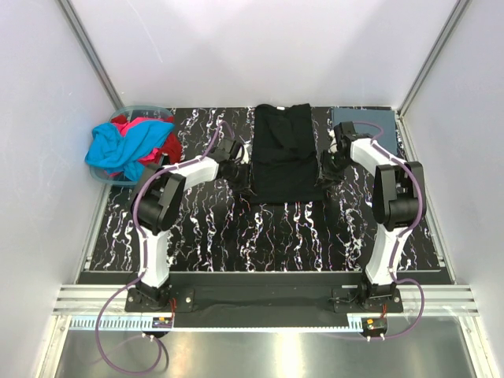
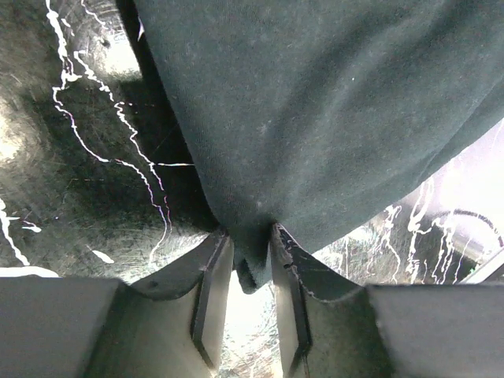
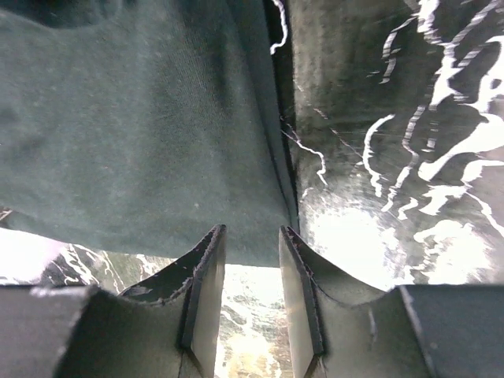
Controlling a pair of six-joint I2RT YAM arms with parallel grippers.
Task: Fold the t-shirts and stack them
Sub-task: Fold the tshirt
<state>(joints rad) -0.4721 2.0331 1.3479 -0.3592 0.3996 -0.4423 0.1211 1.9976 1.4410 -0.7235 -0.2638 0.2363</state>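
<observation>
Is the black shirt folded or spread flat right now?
Partly folded: the black shirt lies as a narrow strip, with no sleeves sticking out.

Arms are the same build. Left arm (image 1: 157,228) and right arm (image 1: 390,220): white link shells, black joint housings behind each gripper, purple cable (image 1: 106,346) from black base plate (image 1: 150,298). Left gripper (image 2: 248,236) and right gripper (image 3: 252,232): dark grey angular fingers (image 2: 209,291), edges scuffed pale.

1. Black t-shirt (image 1: 282,153): folded into a long rectangle, lying flat at the far middle of the tabletop (image 1: 260,236), its left edge pinched in my left jaws.
2. Slate blue-grey t-shirt (image 1: 366,120): folded flat at the tabletop's far right corner.
3. Cyan t-shirt (image 1: 126,146) and red t-shirt (image 1: 163,150): crumpled together at the tabletop's far left corner.
</observation>
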